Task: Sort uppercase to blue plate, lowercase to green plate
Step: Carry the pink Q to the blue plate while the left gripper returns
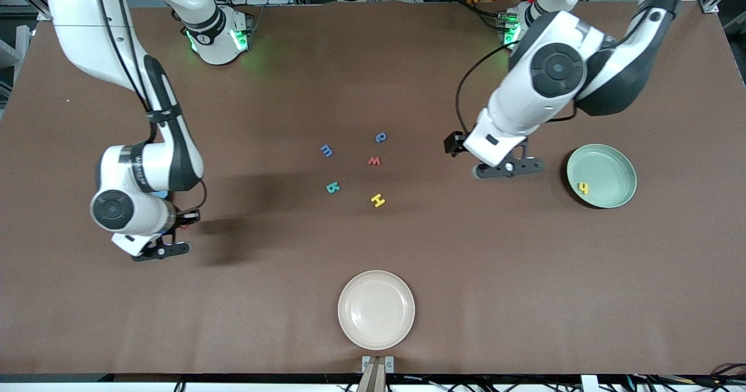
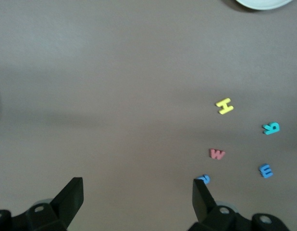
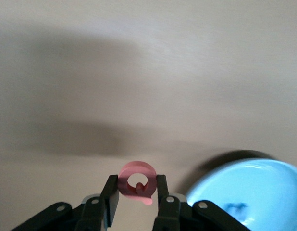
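1. Claw, right (image 3: 134,192): you see it pinching the red Q (image 3: 136,182) between both fingers, up over the surface (image 1: 291,275), just beside the blue plate (image 3: 249,192), which holds a blue letter (image 3: 235,209).
2. Left claw (image 2: 137,192) hangs spread over bare surface; yellow H (image 1: 378,200), teal R (image 1: 332,187), red w (image 1: 374,161), blue m (image 1: 327,150) and blue a (image 1: 380,137) lie apart from it, mid-surface.
3. Green plate (image 1: 618,165) holds yellow h (image 1: 582,188).

Blue plate (image 3: 249,192) hidden under right arm in front view, cut off in right wrist view. Letter on it (image 3: 236,209) blurred, unreadable. Cream plate (image 2: 264,4) clipped in left wrist view.
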You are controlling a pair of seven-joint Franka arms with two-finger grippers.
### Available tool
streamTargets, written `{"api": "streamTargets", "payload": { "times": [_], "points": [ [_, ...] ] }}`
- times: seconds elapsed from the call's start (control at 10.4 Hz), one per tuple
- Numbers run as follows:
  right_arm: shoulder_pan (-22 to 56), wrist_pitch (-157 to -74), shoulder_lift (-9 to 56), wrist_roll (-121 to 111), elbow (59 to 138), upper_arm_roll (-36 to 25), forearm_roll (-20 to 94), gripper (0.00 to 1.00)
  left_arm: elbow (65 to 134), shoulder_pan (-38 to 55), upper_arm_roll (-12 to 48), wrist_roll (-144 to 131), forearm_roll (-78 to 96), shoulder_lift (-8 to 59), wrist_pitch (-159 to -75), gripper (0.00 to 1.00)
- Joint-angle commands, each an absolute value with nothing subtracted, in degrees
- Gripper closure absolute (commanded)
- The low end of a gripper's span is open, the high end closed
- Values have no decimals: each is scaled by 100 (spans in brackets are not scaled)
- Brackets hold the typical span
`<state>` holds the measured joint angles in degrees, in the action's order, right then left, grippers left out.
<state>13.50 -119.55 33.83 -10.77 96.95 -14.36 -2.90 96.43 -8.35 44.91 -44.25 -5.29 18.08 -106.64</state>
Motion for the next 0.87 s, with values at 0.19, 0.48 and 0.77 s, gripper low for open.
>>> {"api": "streamTargets", "payload": {
  "times": [0.19,0.48,0.77],
  "points": [
    [1064,-12083,2937,-2309,10342,-1949,-273,78,9580,-353,4474,-5210,-860,2056,-11029,0],
    [984,-13128,2611,-2549,11467,-2074,-132,78,9580,26,4474,-5555,-1465,2337,-11197,0],
    [984,-13385,2636,-3038,11935,-2074,866,77,9606,446,4474,-5458,-1879,2653,-11389,0]
  ]
}}
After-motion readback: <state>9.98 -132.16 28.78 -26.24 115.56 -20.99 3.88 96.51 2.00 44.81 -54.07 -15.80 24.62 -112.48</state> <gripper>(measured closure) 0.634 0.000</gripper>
